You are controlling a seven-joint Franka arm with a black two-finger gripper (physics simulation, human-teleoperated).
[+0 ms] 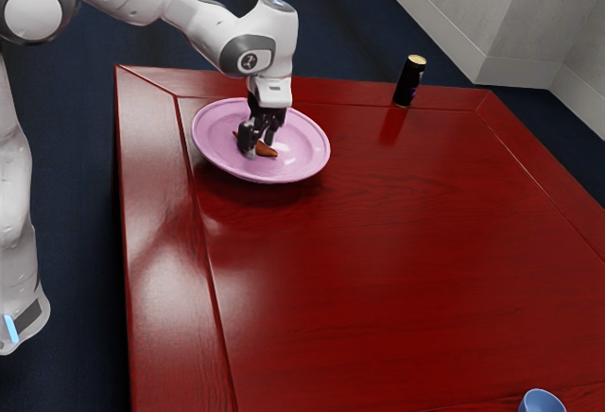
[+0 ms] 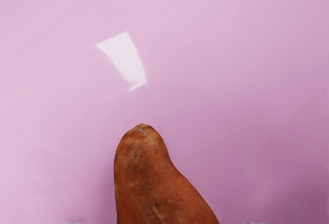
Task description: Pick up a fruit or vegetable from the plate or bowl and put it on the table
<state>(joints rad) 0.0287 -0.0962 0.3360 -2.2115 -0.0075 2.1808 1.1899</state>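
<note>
Sweet potato [image 2: 149, 183] lies in the pink plate [image 1: 219, 143], its narrower end reaching out from beneath the claw [image 1: 259, 147]. Down low over the plate, the claw is open, its two fingers spread apart with the sweet potato between them. The plate sits near a corner of the glossy red table [image 1: 378, 242]. Well apart from it stand a black can [image 1: 409, 83], upright near the far edge, and a blue vessel [image 1: 542, 402] at the exterior view's lower right.
</note>
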